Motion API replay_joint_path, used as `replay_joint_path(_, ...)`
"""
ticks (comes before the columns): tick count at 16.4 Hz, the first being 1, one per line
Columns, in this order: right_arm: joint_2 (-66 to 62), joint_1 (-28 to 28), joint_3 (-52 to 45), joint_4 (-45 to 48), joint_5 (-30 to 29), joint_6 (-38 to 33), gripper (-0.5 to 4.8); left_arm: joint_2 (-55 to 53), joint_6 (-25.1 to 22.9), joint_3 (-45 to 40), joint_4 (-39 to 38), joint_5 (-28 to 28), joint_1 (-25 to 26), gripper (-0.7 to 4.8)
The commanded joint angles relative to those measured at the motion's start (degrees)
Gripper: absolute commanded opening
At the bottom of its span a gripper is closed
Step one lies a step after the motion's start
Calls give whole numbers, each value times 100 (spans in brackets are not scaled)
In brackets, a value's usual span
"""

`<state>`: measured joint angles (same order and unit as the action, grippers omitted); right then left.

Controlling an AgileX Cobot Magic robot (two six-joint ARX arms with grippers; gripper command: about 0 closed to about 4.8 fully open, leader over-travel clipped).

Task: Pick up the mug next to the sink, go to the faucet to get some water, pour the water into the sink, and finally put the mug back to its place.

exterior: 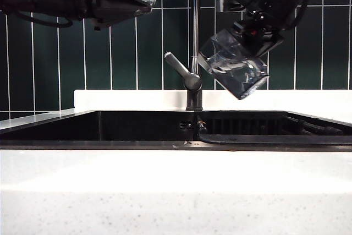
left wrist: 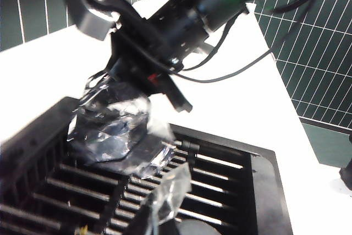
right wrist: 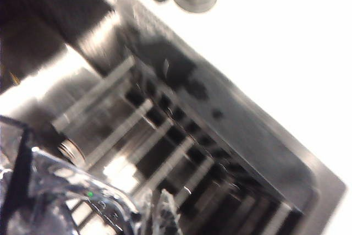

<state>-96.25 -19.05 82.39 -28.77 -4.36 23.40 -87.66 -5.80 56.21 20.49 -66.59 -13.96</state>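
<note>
As held, mug [exterior: 234, 70] tilted leftward.

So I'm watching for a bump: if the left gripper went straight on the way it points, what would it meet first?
Likely the right gripper and its mug: the shut left gripper points level toward them. Depth is unclear, so it might pass.

i've got the right gripper [exterior: 250, 42] clamping the tilted mug [exterior: 234, 70] just beside the faucet [exterior: 194, 37] pipe, little gap there. left gripper [exterior: 147, 1] closed, high, well apart. open air above the sink [exterior: 99, 127] on the left.
</note>
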Motion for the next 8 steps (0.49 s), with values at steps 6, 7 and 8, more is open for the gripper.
replay_joint_path(6,286,-142,42,-70,1071,946,-5,33,-236,4,-826,140,9,-6)
replay_joint_path(7,295,-208,42,-92,1259,1021,-5,33,-232,4,-866,133,9,-6)
replay_joint_path(8,295,-302,42,-105,1589,1268,-5,33,-210,4,-944,140,9,-6)
